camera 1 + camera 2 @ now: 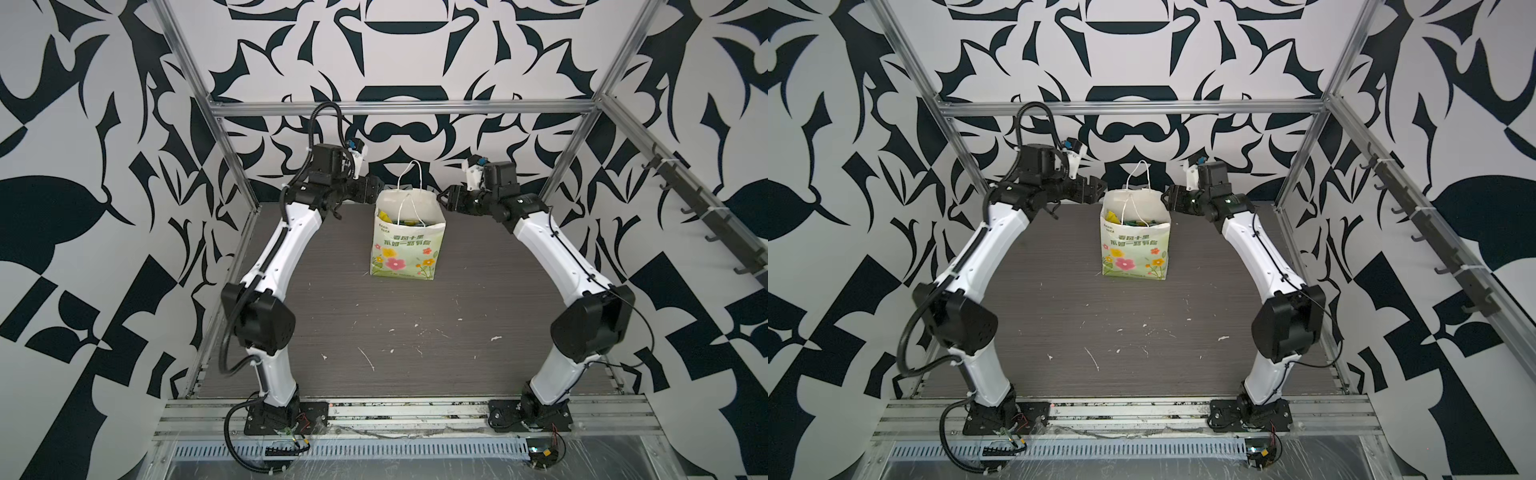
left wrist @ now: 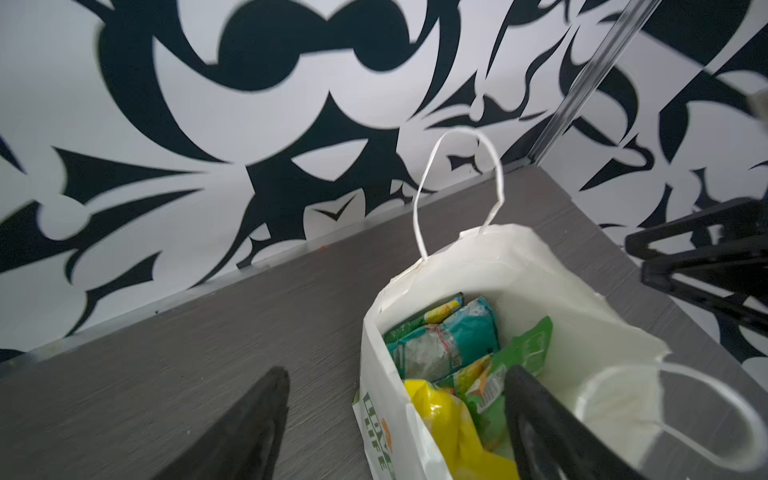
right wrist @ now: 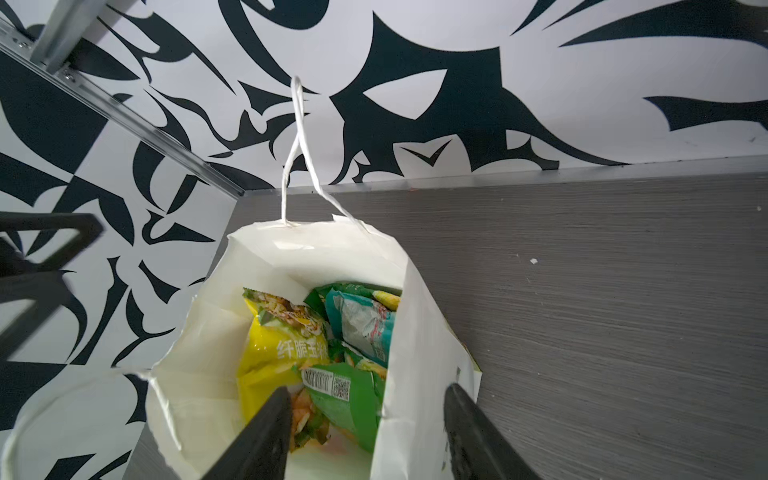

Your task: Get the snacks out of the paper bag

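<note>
The paper bag (image 1: 409, 249) (image 1: 1133, 249) stands upright and open at the back middle of the table. Inside lie the snacks (image 2: 449, 340): a teal packet, a yellow one (image 3: 282, 345) and green ones (image 3: 340, 395). My left gripper (image 1: 372, 192) (image 2: 399, 419) is open at the bag's left rim. It is just outside and above the narrow "LOVE LIFE" wall, with no finger inside yet. My right gripper (image 1: 444, 198) (image 3: 374, 419) is part open just outside the right rim, no finger inside yet. Neither holds anything.
One cord handle (image 2: 457, 183) stands upright at the bag's far rim; the other (image 2: 685, 411) droops at the near rim. The patterned back wall is close behind the bag. Metal frame posts (image 1: 232, 166) flank the table, and a hook rack (image 1: 698, 208) runs along the right.
</note>
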